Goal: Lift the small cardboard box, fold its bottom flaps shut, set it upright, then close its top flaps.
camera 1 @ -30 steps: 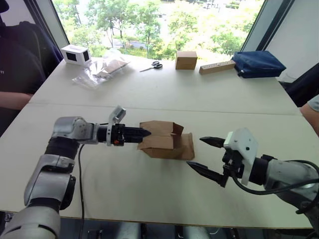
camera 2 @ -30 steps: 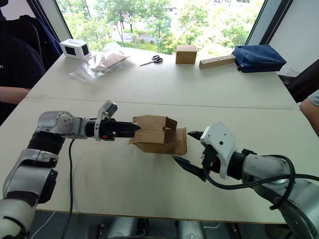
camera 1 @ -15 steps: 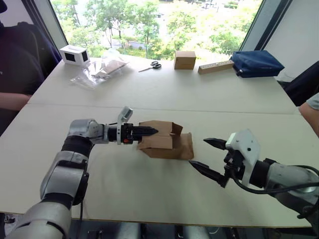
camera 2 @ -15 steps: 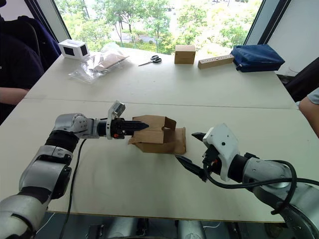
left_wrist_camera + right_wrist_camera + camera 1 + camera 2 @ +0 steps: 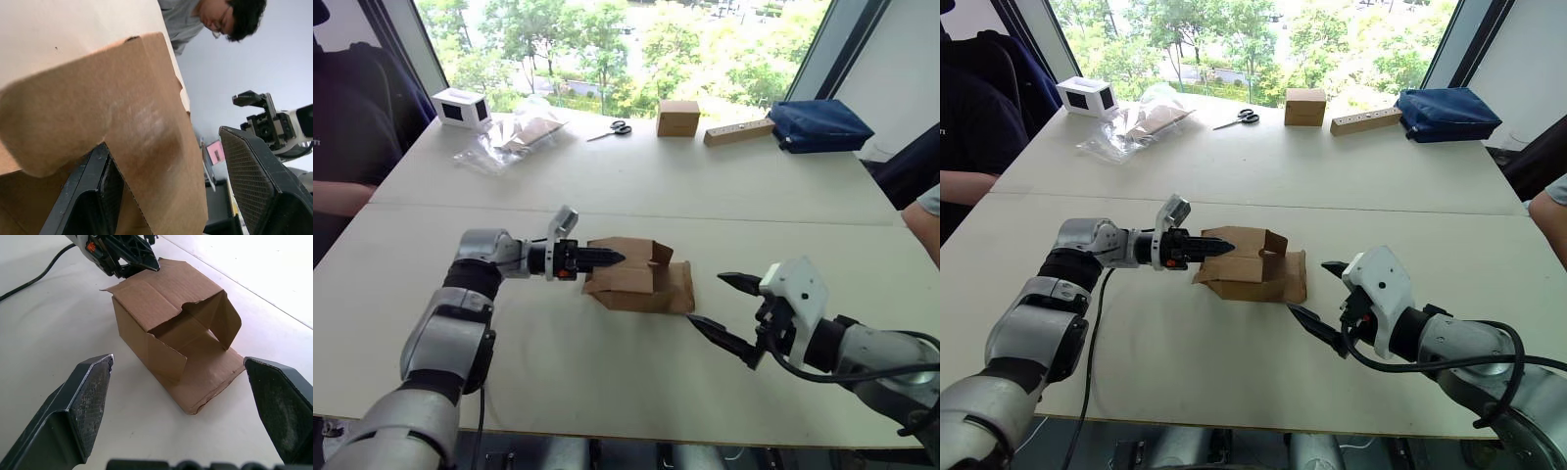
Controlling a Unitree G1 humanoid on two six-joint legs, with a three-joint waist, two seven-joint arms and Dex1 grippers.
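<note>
Little has shifted over the past second: the left arm's elbow has swung in closer to the carton, while the left gripper remains at the box's left end and the right gripper stays spread just off its right side. The small cardboard box lies on its side near the middle of the pale table, in the same spot as before. Its flaps at the end facing the right gripper stand open, one of them lying flat on the tabletop.

From the left wrist view, one black finger sits beneath a rounded flap of the carton and the other finger stands clear on the far side, so the jaws are parted around that flap; whether they are pressing on it cannot be told. The right wrist view shows both right fingers held wide apart, with the carton's open end between and beyond them, untouched.

At the far edge of the table rest a tidy brown cardboard cube, a wooden block, a dark blue pouch, scissors, a clear plastic bag and a white box with a dark face. A person in dark clothing sits at the table's left side.
</note>
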